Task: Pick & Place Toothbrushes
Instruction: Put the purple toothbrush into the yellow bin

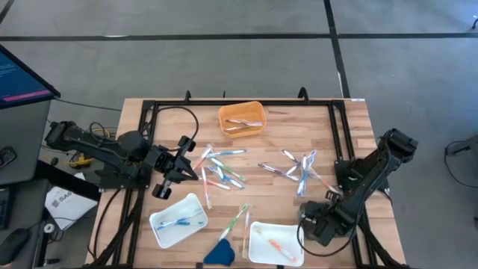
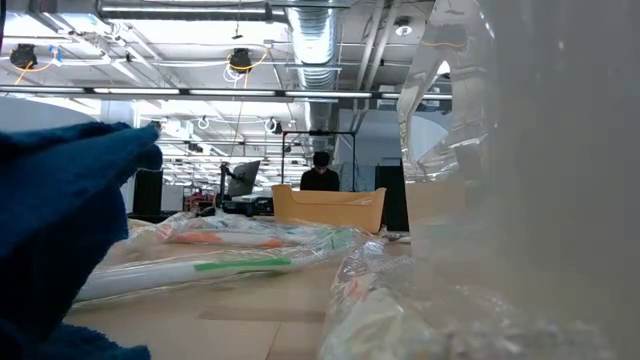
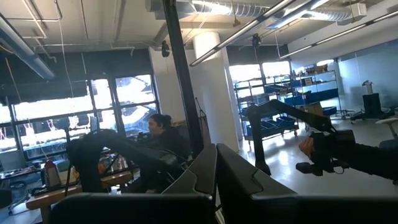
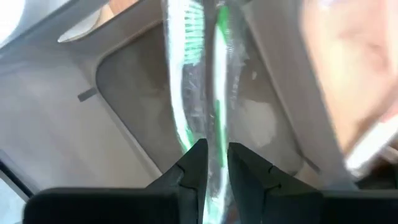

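My right end effector (image 4: 211, 163) pinches one green-and-white wrapped toothbrush (image 4: 198, 93) over a grey tray (image 1: 270, 243); left end effector (image 1: 181, 166) shut, empty.

This is a robotics lab set in a large industrial, open-plan hall. A pale wooden desk (image 1: 246, 161) edged with a black metal frame (image 1: 149, 112) stands on a grey concrete floor (image 1: 187, 52) marked with dark lines, beside a computer monitor (image 1: 19, 78) and loose cables. Beyond it show an exposed ceiling with round silver ventilation ducts (image 2: 320, 40) and hanging lamps, blue-binned metal storage racks (image 3: 267, 106), big windows (image 3: 62, 112) and a person seated at a workstation (image 3: 158, 127).
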{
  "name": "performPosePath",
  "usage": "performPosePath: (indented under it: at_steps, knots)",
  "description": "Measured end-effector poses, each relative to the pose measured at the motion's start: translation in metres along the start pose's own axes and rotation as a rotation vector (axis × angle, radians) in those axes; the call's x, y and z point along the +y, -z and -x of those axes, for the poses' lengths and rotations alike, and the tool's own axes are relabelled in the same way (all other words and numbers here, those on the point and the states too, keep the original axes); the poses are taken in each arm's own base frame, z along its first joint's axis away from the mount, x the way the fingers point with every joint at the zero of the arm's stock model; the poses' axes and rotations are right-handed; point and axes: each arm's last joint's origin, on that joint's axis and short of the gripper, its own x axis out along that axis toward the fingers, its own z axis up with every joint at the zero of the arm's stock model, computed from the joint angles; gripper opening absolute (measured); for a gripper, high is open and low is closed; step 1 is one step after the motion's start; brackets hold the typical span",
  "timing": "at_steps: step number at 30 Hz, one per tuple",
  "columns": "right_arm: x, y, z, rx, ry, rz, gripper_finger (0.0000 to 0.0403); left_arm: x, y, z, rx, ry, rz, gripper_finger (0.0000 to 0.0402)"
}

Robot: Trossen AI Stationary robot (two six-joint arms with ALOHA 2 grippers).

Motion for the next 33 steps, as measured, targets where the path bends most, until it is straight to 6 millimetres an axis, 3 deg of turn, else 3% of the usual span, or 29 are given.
performPosePath:
  at_steps: [8, 15, 21, 27, 33]
  knots:
    - [0.001, -0.003, 0.028, -0.009, 0.041, -0.007, 0.0056, 0.000, 0.000, 0.000, 0.000, 0.000, 0.000, 0.0001]
    - [0.003, -0.012, 0.043, -0.180, 0.072, -0.017, 0.0056, 0.000, 0.000, 0.000, 0.000, 0.000, 0.000, 0.0001]
    - [0.001, -0.028, 0.052, -0.341, 0.097, -0.068, 0.0056, 0.000, 0.000, 0.000, 0.000, 0.000, 0.000, 0.0001]
    - [-0.001, -0.051, 0.056, -0.614, 0.116, -0.171, 0.0056, 0.000, 0.000, 0.000, 0.001, 0.000, 0.000, 0.0001]
    - [0.005, -0.072, 0.059, -0.682, 0.014, -0.184, 0.0056, 0.000, 0.000, 0.000, 0.001, 0.000, 0.000, 0.0001]
